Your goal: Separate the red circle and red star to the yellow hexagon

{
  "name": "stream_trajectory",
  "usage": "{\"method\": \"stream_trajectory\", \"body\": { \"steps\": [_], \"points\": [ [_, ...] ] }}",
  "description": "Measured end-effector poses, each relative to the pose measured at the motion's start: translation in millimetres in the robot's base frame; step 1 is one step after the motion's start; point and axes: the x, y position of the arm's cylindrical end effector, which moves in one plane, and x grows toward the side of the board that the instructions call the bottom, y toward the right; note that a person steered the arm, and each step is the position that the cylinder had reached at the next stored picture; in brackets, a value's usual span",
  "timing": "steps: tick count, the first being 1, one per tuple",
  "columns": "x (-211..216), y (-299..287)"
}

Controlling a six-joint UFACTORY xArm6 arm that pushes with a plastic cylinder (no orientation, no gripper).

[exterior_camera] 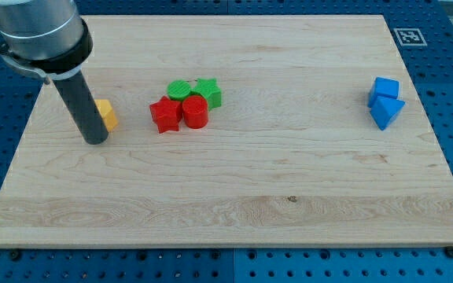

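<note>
Our tip (94, 141) rests on the board just left of the yellow hexagon (107, 115), partly hiding it.

Well right of that hexagon, the red star (164, 115) and red circle (195, 112) touch; a green circle (180, 90) and green star (208, 92) sit behind them. Two blue blocks (384, 103) lie far right. The rod grips nothing.

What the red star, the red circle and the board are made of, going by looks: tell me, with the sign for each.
Red star and red circle: probably painted wood or moulded plastic; the colour is flat, uniform and matte, with no grain showing, so I cannot settle which. Board: wood, pale with long grain lines and a small dark knot, smooth and unglossed. My tip is at the view's left, apart from both.
</note>
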Motion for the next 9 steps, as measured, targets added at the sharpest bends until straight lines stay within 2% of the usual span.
{"method": "stream_trajectory", "body": {
  "steps": [1,2,3,4,5,6,9],
  "points": [
    [22,16],
    [58,65],
    [48,115],
    [-4,151],
    [-44,167],
    [-63,175],
    [-67,178]
  ]
}}
